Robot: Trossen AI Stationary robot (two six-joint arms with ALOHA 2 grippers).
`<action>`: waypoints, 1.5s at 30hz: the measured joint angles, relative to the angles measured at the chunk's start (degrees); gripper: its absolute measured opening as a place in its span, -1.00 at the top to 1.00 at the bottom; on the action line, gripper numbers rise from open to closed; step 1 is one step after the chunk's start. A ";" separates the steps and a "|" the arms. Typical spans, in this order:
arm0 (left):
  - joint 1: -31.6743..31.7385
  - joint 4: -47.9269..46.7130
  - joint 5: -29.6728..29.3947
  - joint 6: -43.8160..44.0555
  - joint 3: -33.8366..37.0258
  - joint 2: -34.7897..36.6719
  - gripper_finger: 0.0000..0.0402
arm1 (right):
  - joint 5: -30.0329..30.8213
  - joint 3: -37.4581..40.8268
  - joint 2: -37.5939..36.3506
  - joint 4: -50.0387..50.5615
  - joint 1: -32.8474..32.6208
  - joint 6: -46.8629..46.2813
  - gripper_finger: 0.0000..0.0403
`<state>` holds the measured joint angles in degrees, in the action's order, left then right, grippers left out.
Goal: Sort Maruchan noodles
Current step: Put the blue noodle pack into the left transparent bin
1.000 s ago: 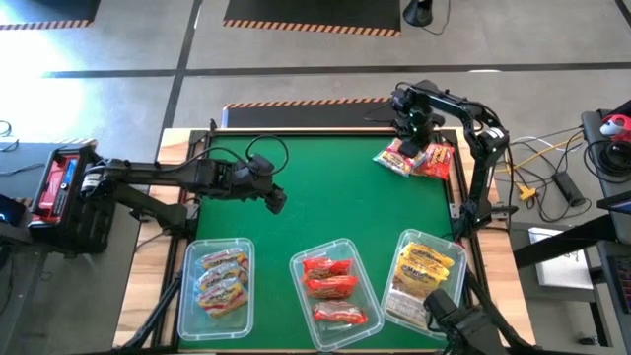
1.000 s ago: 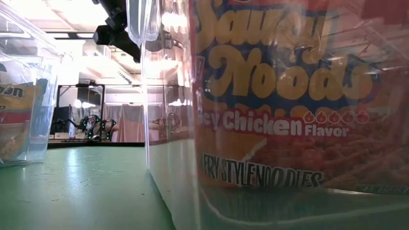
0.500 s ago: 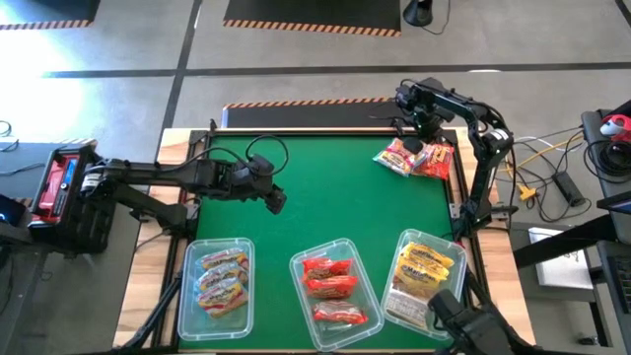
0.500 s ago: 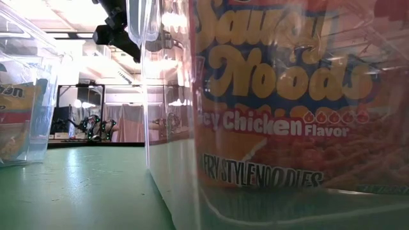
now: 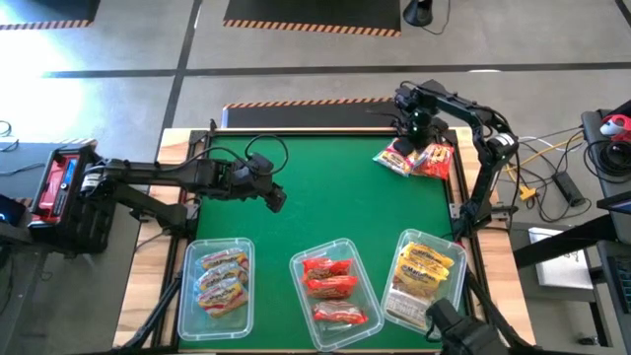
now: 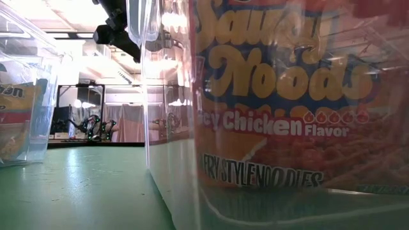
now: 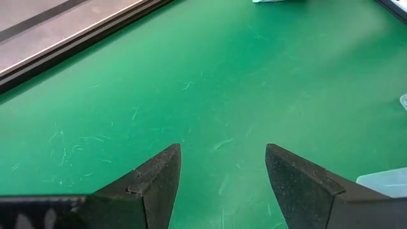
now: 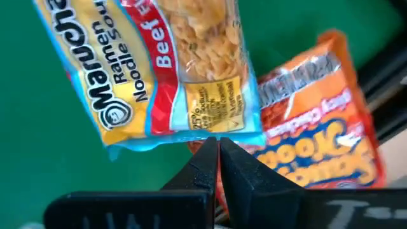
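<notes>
Shifted slightly, right tool (image 8: 215, 152) pinches the beef packet (image 8: 165, 70) edge; left tool (image 7: 222, 175) open, empty.

Two slim black jointed arms are seen, each built of narrow links and bulkier joint housings. A thin black cable is looped beside the left arm's forearm. The left pincer (image 7: 222, 168) is formed of two matte black, wedge-shaped fingers with bevelled inner faces. The right pincer (image 8: 218, 158) is made of two dark tapered fingers with faint white lettering on the block behind.
</notes>
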<state>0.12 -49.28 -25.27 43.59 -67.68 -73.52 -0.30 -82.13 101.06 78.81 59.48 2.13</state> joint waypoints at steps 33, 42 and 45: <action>0.02 -0.90 -0.72 -1.09 0.00 0.00 -0.06 | 12.28 2.72 4.85 -1.59 -18.62 -5.84 0.96; -0.06 -0.90 0.41 -1.09 0.00 0.00 -0.06 | 12.35 2.71 4.23 5.26 -18.49 8.39 0.96; -0.06 -0.90 0.43 -1.09 0.00 0.00 -0.06 | 12.35 2.71 3.82 6.96 -18.06 10.54 0.96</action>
<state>0.05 -50.17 -24.84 42.50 -67.68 -73.52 12.05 -79.42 104.87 85.76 41.42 12.66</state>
